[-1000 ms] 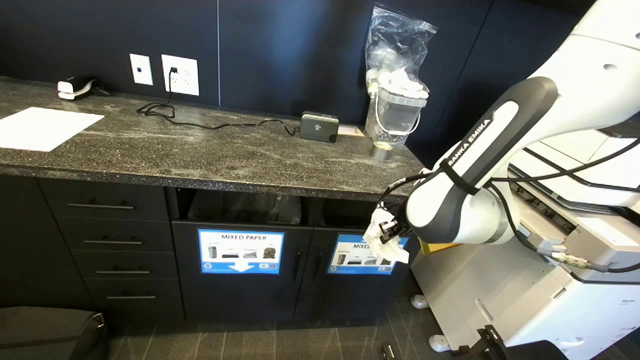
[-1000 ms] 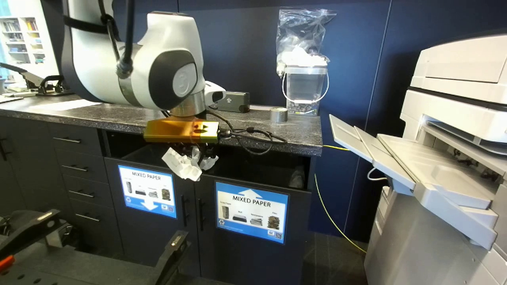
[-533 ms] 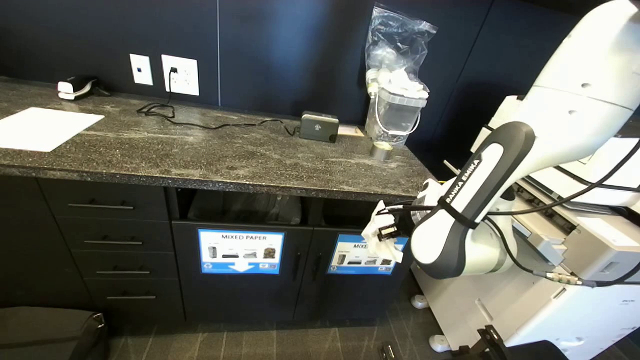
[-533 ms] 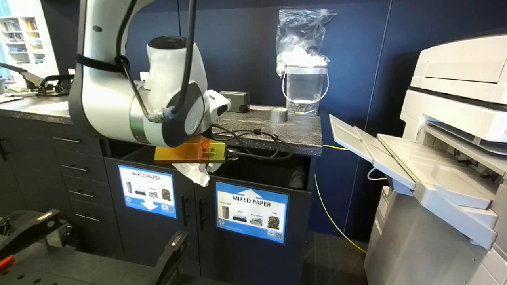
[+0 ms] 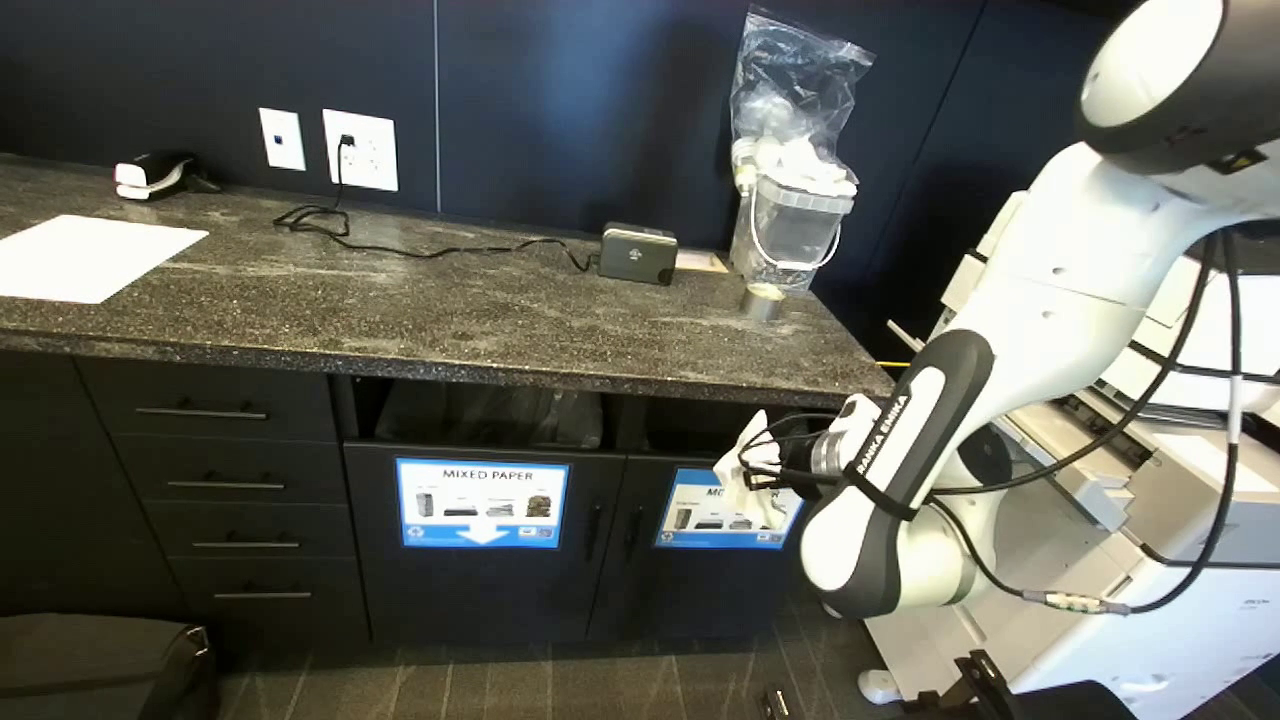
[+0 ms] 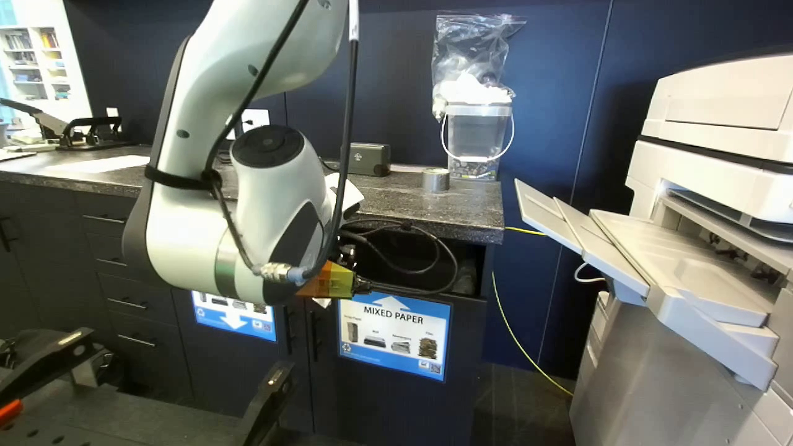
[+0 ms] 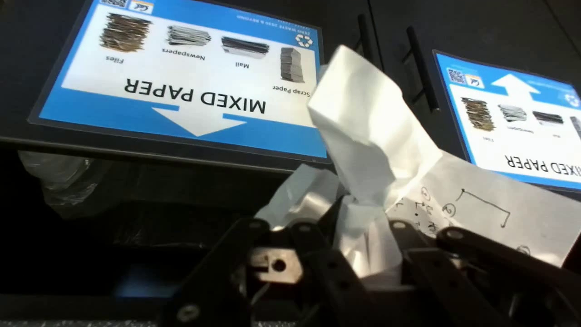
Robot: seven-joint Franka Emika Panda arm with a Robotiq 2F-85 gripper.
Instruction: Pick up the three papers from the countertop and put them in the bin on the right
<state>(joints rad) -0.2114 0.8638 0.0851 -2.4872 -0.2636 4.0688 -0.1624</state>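
Crumpled paper (image 7: pixel 381 122): held in front of the right-hand door (image 6: pixel 396 399), not yet put in
Jaws: nearly closed, paper pinched between them
Bin slot (image 6: pixel 403 249): set above and behind the paper
Coming move: judged best made upward, then inward

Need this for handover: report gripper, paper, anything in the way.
Gripper clamped on crumpled paper. Paper in front of the bin, not inside. Possible snag: cable loop across it in an exterior view.

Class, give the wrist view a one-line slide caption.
Crumpled handwritten paper clamped in the tool; behind it, a dark bin slot and two MIXED PAPER signs seen upside down.
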